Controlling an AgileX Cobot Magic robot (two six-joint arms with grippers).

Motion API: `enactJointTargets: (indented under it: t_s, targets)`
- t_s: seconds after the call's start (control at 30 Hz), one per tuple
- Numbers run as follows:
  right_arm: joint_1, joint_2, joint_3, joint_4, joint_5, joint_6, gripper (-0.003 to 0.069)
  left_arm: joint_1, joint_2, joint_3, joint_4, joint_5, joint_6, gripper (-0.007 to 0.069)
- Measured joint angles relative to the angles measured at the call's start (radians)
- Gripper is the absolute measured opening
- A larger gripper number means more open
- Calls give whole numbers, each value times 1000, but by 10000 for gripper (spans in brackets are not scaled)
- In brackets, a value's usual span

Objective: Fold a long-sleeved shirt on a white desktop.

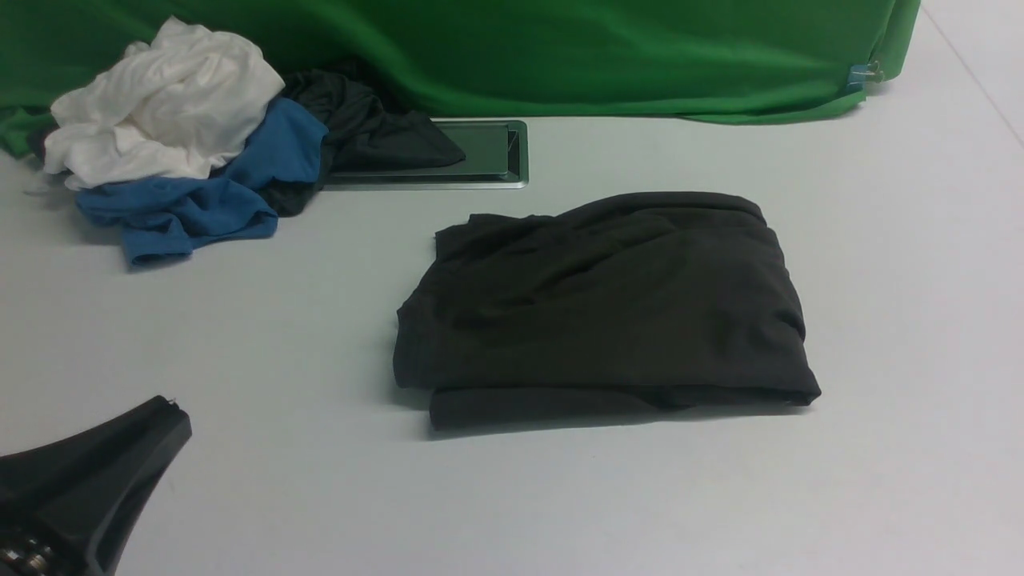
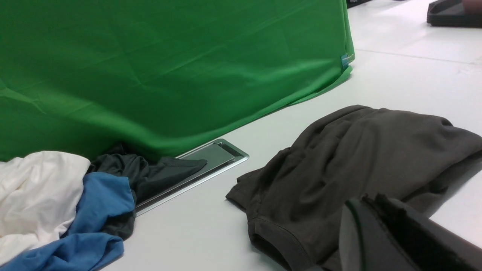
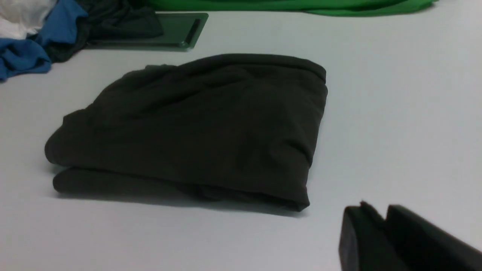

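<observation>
The long-sleeved shirt [image 1: 608,304] lies folded into a thick dark rectangle in the middle of the white desktop [image 1: 880,480]; no logo shows. My left gripper [image 1: 172,404] is raised at the near left, well clear of the shirt, shut and empty. In the left wrist view its fingertips [image 2: 371,199] are pressed together in front of the shirt [image 2: 357,158]. My right gripper [image 3: 376,210] is outside the front view. In the right wrist view it hovers over bare table just off the near right corner of the shirt [image 3: 203,128], its fingers together with nothing between them.
A pile of clothes sits at the far left: a white garment [image 1: 160,104], a blue garment [image 1: 200,200] and a dark one [image 1: 368,128] draped over the metal cable hatch [image 1: 488,152]. A green cloth backdrop [image 1: 560,48] closes off the far edge.
</observation>
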State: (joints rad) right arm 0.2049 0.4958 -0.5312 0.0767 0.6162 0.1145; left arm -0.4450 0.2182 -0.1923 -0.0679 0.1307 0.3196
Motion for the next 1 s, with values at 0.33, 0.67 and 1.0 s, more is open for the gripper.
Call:
enactJointTargets:
  t_s: [0.33,0.67,1.0]
  targets:
    - [7,-39,12,-5,-34,-7,104,0,0,0,0,0,0,20]
    - [-161,-309,330,4,-267,-158,27,0,0,0,1,0,0,20]
    - [-192,-493,538,-6,-323,-167,27,0,0,0,13,0,0,20]
